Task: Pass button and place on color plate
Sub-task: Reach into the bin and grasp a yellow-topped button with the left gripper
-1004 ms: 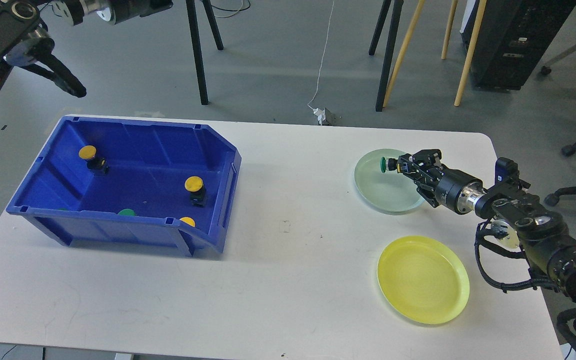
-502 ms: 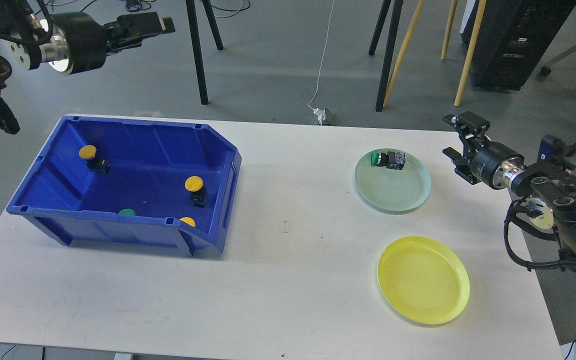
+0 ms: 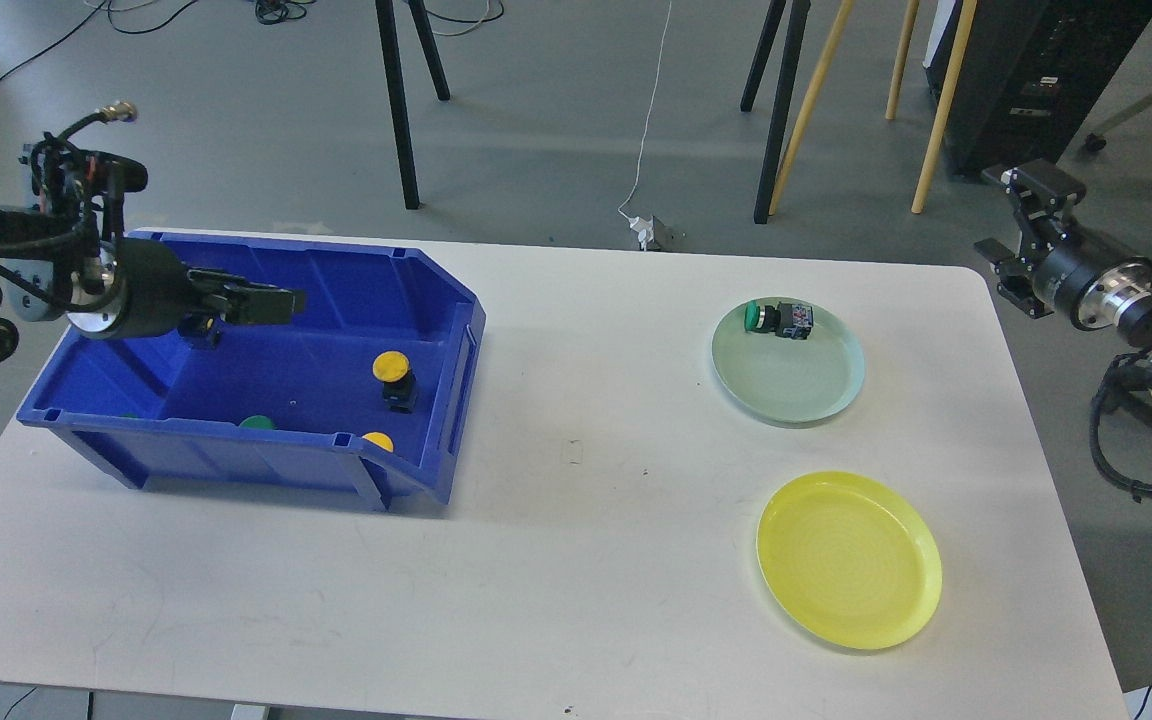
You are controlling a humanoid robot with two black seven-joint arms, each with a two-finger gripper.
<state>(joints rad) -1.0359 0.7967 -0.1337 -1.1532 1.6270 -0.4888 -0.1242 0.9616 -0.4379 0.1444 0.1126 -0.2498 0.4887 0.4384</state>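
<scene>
A green button (image 3: 779, 318) lies on its side at the far edge of the pale green plate (image 3: 796, 385). The yellow plate (image 3: 848, 560) is bare. The blue bin (image 3: 436, 400) holds three yellow buttons (image 3: 391, 372), one (image 3: 376, 440) of them by the front wall, and a green one (image 3: 256, 422). My left gripper (image 3: 281, 302) reaches over the bin's back left, above a partly hidden yellow button; its fingers cannot be told apart. My right gripper (image 3: 1006, 225) is open and empty, off the table's right edge, well clear of the green plate.
The white table (image 3: 576, 560) carries the bin on the left and both plates on the right. Tripod legs (image 3: 401, 110) and wooden poles (image 3: 926, 110) stand on the floor behind the table. A black cabinet (image 3: 1046, 80) stands at the back right.
My right gripper, which let go of the green button on the green plate, has drawn back right and up past the table edge. My left arm has swung down over the blue bin.
</scene>
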